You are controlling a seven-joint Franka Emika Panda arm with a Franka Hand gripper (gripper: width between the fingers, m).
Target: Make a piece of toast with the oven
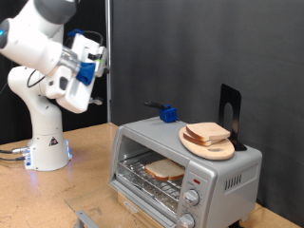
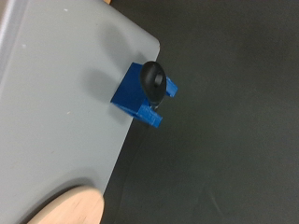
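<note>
Currently the pincer (image 1: 95,59) hangs high at the exterior view's left, well apart from the small boxy silver countertop toaster oven (image 1: 185,166), which sits low at that view's right on the wooden tabletop (image 1: 85,161). From the pincer, the oven lies down and toward the right, with its long axis running left to right across the scene. One flat slice of pale bread with a tan crust (image 1: 163,170) already rests on the wire rack inside the oven, seen through the front opening. More slices (image 1: 206,133) are stacked on a round wooden board (image 1: 211,146) on the oven's top, toward its right end. A small blue block with a black knob (image 1: 166,112) stands at the far edge of that top; the wrist view looks down on this block (image 2: 143,93) and the grey oven top (image 2: 56,103). The white arm (image 1: 38,57) is folded upward with its hand raised. No fingers show clearly, but the pincer is wide open, and nothing is seen in it.
</note>
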